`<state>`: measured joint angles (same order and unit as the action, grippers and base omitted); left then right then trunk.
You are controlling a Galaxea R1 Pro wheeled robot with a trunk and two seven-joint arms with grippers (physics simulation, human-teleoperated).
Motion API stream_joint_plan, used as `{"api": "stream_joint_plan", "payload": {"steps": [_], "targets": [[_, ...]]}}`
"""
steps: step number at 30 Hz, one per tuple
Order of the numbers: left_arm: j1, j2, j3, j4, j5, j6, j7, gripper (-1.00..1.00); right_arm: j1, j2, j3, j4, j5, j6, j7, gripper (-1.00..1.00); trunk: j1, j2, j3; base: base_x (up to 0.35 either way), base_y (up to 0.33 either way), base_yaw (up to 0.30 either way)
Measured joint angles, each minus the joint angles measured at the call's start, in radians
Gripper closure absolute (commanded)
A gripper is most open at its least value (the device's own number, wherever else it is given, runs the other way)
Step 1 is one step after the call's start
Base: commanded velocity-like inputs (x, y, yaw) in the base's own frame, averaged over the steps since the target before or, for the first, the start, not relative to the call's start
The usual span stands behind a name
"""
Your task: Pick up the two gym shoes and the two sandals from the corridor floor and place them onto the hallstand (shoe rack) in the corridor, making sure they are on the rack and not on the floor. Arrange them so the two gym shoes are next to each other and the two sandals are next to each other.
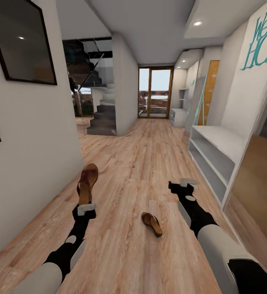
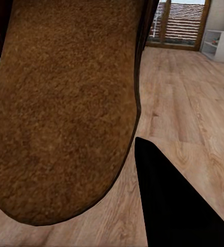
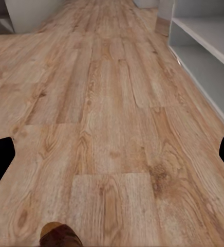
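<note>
Two brown sandals were visible in the head view. One sandal (image 1: 87, 181) stood gripped in the closed left gripper (image 1: 86, 209) at lower left, lifted off the corridor floor (image 1: 141, 163). The second sandal (image 1: 152, 223) lay on the planks at lower centre. The right gripper (image 1: 183, 185) was spread wide and held nothing. One hallstand (image 1: 215, 157) stood at right, its two shelf compartments bare.

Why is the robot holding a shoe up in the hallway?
It is tidying shoes onto the shoe rack. Its left end effector is shut on one brown sandal, lifted off the wood floor. The other sandal lies on the floor between the arms. The right end effector is open, holding nothing.
</note>
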<state>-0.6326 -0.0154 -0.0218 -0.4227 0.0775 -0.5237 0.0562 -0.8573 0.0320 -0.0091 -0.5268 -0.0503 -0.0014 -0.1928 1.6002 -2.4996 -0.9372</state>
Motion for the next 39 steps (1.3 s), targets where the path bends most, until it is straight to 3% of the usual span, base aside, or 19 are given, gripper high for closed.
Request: {"api": "stream_joint_plan", "payload": {"steps": [10, 30, 39], "targets": [[0.000, -0.001, 0.000, 0.000, -0.001, 0.000, 0.000, 1.00, 0.000, 0.000, 0.000, 0.000, 0.003, 0.000, 0.000, -1.00, 0.000, 0.000, 0.000, 0.037, -0.249, 0.225], [0.000, -0.001, 0.000, 0.000, -0.001, 0.000, -0.001, 1.00, 0.000, 0.000, -0.001, 0.000, 0.003, 0.000, 0.001, -1.00, 0.000, 0.000, 0.000, 0.007, -0.030, 0.008], [0.000, -0.001, 0.000, 0.001, -0.001, 0.000, 0.000, 1.00, 0.000, 0.000, 0.001, 0.000, 0.003, -0.001, 0.001, -1.00, 0.000, 0.000, 0.000, 0.157, -0.145, 0.000]]}}
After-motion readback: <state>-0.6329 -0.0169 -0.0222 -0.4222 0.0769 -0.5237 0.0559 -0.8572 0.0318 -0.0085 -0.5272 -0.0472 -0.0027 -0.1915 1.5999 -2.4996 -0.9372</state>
